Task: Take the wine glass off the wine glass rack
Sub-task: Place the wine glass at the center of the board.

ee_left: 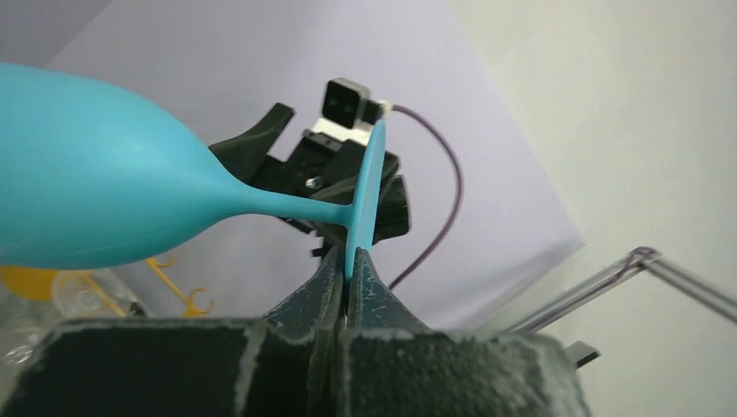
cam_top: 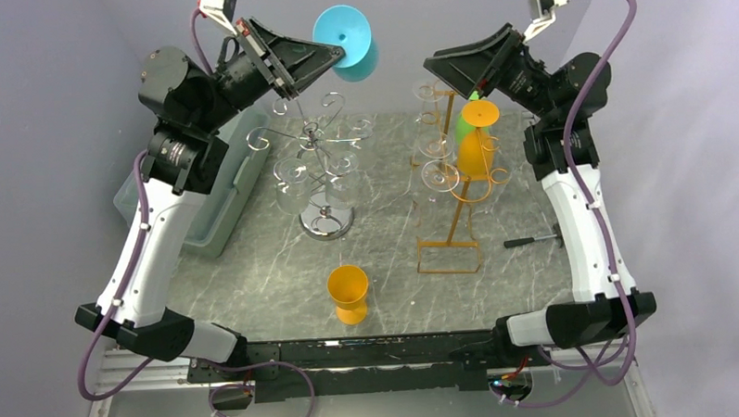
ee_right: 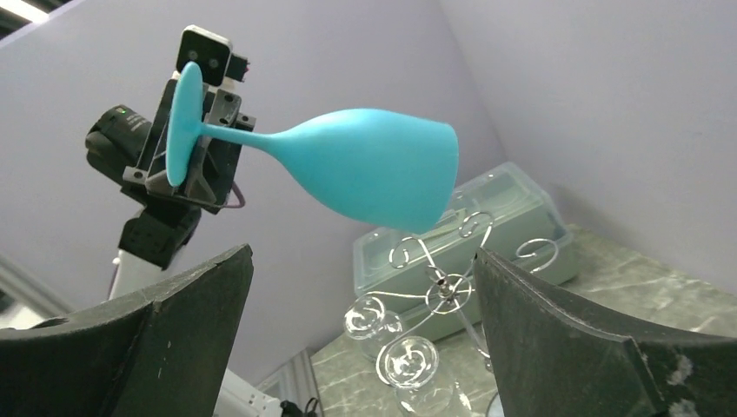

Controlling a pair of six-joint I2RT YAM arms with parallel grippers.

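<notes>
Table (cam_top: 386,254), top view. The tree rack (cam_top: 326,219) stands left of centre; the frame rack (cam_top: 458,215) stands to its right, apart from it, with hung glasses (cam_top: 475,154) on its arms. An upright glass (cam_top: 348,293) stands before and between the racks. The bin (cam_top: 219,214) lies at the left edge and a tool (cam_top: 532,241) at the right. The wine glass (cam_top: 346,42), gripped at its foot by the left gripper (cam_top: 332,52), is above the tree rack and off it.

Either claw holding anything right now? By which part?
Left claw pinches the blue wine glass by the edge of its foot, with the glass lying sideways in the air. Right claw is open and holds nothing.
</notes>
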